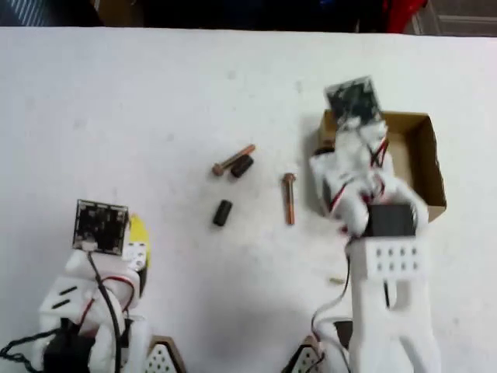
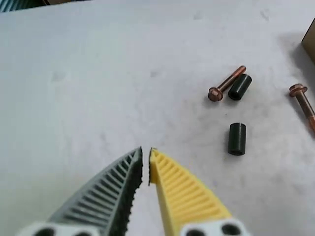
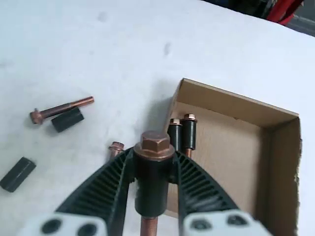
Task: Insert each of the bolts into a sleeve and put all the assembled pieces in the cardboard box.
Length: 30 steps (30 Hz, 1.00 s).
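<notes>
Cardboard box (image 3: pixel 283 162) has two sleeved bolts (image 3: pixel 181 132) lying along its left side. Right gripper (image 3: pixel 153 158) is clamped on another bolt-in-sleeve (image 3: pixel 152 189) right at the box's edge. Left gripper (image 2: pixel 146 153) is pinched closed on nothing. Loose bolts (image 2: pixel 226 83) and black sleeves (image 2: pixel 236 139) lie on the table.

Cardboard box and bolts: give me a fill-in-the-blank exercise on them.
The cardboard box holds ____ assembled pieces.
Loose on the table lie two bolts and ____ black sleeves.
The right jaws hold a bolt seated in a black ____.
Missing: two; two; sleeve.
</notes>
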{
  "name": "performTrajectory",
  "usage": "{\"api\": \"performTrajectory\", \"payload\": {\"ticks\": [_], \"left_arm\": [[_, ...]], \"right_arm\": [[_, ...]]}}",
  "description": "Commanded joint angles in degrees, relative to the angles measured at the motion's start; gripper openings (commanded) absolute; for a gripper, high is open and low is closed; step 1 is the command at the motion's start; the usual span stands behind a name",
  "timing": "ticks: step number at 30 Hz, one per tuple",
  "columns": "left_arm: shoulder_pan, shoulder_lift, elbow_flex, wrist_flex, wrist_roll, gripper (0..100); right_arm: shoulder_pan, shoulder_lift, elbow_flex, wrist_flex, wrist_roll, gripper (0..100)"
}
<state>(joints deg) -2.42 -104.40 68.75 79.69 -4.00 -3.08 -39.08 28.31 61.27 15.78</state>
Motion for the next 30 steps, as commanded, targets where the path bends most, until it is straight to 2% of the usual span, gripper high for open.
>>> {"api": "performTrajectory", "payload": {"ticks": [1, 8, 24, 30], "left_arm": [[-0.31, -0.40, 0.09, -2.64, -0.53, 7], [-0.31, -0.40, 0.88, -2.64, -0.26, 7], [-0.31, -0.40, 16.00, -13.54, -0.18, 7], [-0.31, -0.40, 17.32, -13.89, -0.18, 7]], "right_arm": [[4.26, 6.81, -9.76, -0.31, 3.16, 1.6], [9.98, 26.07, -22.15, -0.31, 5.63, 1.6], [15.43, 72.40, -56.09, 0.48, 5.71, 1.6], [14.37, 82.77, -71.30, 10.77, 5.80, 2.6]]}}
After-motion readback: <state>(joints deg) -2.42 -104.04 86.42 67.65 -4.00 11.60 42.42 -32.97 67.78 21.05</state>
